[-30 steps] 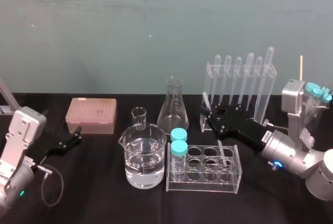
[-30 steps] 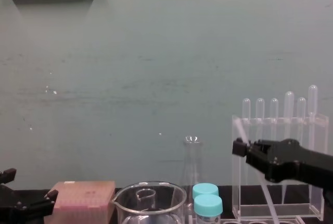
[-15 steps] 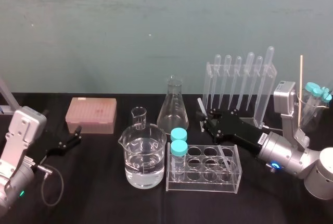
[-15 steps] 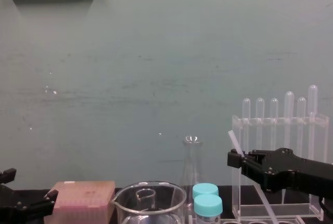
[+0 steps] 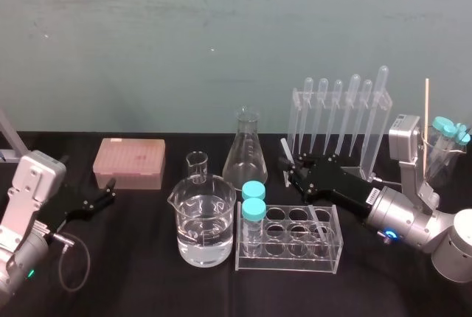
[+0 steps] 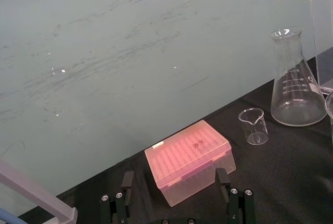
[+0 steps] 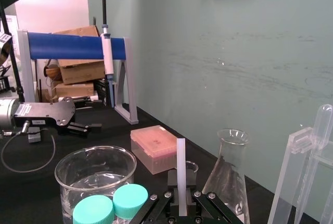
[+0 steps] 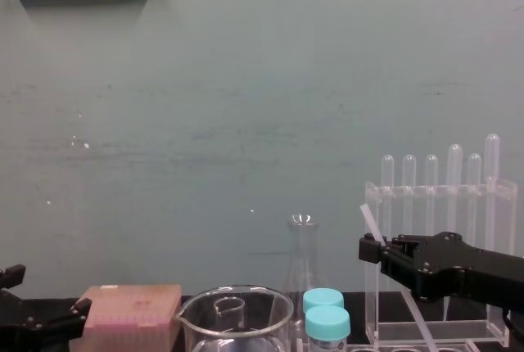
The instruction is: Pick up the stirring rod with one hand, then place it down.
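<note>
The stirring rod [image 5: 284,147] is a thin translucent-white stick, tilted, with my right gripper [image 5: 290,172] shut on it near its upper end. Its lower part slants down toward the low clear rack [image 5: 289,258]; I cannot tell whether it touches. In the chest view the rod [image 8: 369,219] sticks up from the black right gripper [image 8: 368,247] in front of the tall rack [image 8: 442,192]. The right wrist view has the rod [image 7: 181,166] upright between the fingers. My left gripper [image 5: 105,194] rests open at the table's left, fingers spread in the left wrist view [image 6: 174,174].
A water-filled beaker [image 5: 205,221], a small beaker [image 5: 197,166], a conical flask [image 5: 245,156] and a pink tip box [image 5: 129,162] stand left of the right gripper. Two blue-capped vials [image 5: 253,200] sit in the low rack. Bulb-topped pipettes [image 5: 346,110] fill the tall rack behind.
My right gripper has moved left and down, away from the tall rack, still holding the rod; it has been almost still for the last half second. The left arm has not moved.
</note>
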Controlling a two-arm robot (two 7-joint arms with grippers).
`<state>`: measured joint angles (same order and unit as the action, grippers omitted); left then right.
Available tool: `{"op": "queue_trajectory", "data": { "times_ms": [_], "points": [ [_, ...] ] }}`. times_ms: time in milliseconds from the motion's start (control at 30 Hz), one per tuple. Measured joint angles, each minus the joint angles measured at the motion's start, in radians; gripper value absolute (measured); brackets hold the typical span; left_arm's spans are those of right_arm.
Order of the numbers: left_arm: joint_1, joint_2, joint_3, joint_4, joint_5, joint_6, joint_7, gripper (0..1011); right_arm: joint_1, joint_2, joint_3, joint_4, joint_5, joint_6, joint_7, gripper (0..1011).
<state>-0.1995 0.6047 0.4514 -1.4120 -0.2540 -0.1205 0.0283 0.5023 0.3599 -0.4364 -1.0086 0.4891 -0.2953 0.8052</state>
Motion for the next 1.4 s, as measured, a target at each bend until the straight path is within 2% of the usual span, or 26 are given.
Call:
{"op": "queue_trajectory", "data": {
  "times_ms": [67, 167, 633, 733, 800, 867, 1067, 1267, 1400],
  "points": [
    [0.0, 0.0, 0.0, 0.0, 0.0, 0.0, 0.0, 1000, 0.0, 0.0, 0.0, 0.0, 0.0, 0.0, 0.0, 86],
    [0.0, 0.0, 0.0, 0.0, 0.0, 0.0, 0.0, 1000, 0.0, 0.0, 0.001, 0.0, 0.001, -0.001, 0.0, 161],
    [0.0, 0.0, 0.0, 0.0, 0.0, 0.0, 0.0, 1000, -0.001, 0.0, 0.001, -0.001, 0.001, -0.002, 0.0, 602],
    [0.0, 0.0, 0.0, 0.0, 0.0, 0.0, 0.0, 1000, -0.001, 0.0, 0.001, -0.001, 0.001, -0.003, 0.0, 724],
    [0.0, 0.0, 0.0, 0.0, 0.0, 0.0, 0.0, 1000, -0.001, 0.0, 0.001, -0.001, 0.001, -0.003, 0.0, 757],
    [0.0, 0.0, 0.0, 0.0, 0.0, 0.0, 0.0, 1000, -0.001, 0.0, 0.001, -0.001, 0.001, -0.003, 0.0, 838],
    [0.0, 0.0, 0.0, 0.0, 0.0, 0.0, 0.0, 1000, 0.0, 0.0, 0.0, -0.004, 0.0, -0.011, 0.001, 997],
    [0.0, 0.0, 0.0, 0.0, 0.0, 0.0, 0.0, 1000, 0.003, -0.003, 0.002, -0.033, -0.007, -0.048, -0.008, 1003],
    [0.0, 0.0, 0.0, 0.0, 0.0, 0.0, 0.0, 1000, -0.004, -0.007, 0.021, -0.072, -0.021, -0.09, -0.054, 1003]
  ]
}}
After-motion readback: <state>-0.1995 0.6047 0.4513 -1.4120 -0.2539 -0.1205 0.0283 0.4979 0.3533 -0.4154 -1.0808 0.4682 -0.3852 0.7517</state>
